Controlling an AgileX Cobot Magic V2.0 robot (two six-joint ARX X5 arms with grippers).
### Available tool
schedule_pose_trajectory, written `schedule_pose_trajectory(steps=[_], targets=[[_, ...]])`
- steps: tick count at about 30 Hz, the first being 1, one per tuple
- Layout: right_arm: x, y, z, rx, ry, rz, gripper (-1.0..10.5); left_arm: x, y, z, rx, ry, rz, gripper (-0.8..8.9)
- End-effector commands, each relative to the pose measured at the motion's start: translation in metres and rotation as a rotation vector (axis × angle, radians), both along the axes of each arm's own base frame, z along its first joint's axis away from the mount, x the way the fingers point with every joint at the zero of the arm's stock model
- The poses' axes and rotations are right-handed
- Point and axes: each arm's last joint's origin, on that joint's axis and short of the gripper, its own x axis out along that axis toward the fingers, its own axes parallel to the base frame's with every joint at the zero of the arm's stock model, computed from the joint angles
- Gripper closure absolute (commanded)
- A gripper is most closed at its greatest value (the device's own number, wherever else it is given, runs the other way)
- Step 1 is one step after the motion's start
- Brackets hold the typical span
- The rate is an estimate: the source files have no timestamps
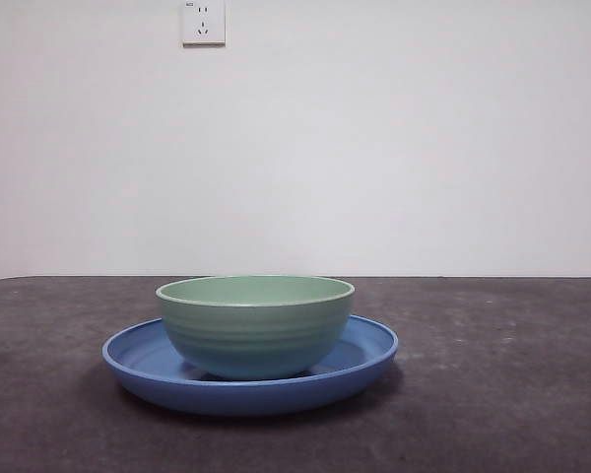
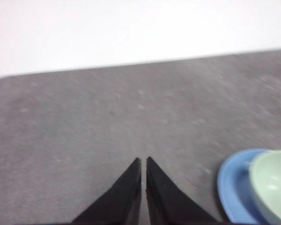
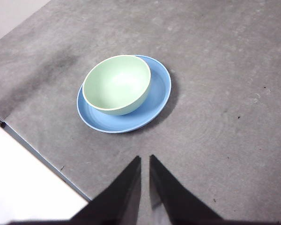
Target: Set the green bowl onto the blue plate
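Nearest, right gripper point(image 3: 144, 159) high above the table point(image 3: 225, 117), jaws nearly together with a thin slit between, nothing held; left gripper point(image 2: 144, 161) likewise almost closed and empty, off to one side. Beyond — bowl point(image 1: 255, 325) upright inside the plate point(image 1: 369, 360), set off-centre toward one rim, not gripped. Looks done. Main risk: a low arm sweep clipping the bowl's rim and sliding it off the plate. Farthest, a wall socket point(image 1: 203, 22) — no readable writing or brand anywhere.

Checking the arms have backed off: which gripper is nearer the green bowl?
Hard to call. The left gripper has the green bowl off to one side; the right gripper faces it across bare table. Neither touches it.
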Motion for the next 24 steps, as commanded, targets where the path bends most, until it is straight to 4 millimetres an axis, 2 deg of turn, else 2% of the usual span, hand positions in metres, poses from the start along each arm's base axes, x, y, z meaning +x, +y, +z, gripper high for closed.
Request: schedule_pose_trajectory(steps=[1, 8, 11, 24], targets=[[0.000, 0.000, 0.002, 0.003, -0.014, 0.007, 9.2, 0.005, 0.003, -0.020, 0.007, -0.062, 0.033, 7.94], [0.000, 0.000, 0.002, 0.003, -0.014, 0.007, 9.2, 0.003, 0.014, -0.066, -0.088, -0.082, 0.272, 7.94], [0.000, 0.000, 0.002, 0.003, -0.014, 0.007, 9.2, 0.001, 0.016, -0.078, -0.096, -0.092, 0.292, 7.94], [0.000, 0.000, 0.002, 0.003, -0.014, 0.007, 9.2, -0.001, 0.014, -0.096, -0.060, -0.052, 0.271, 7.94]])
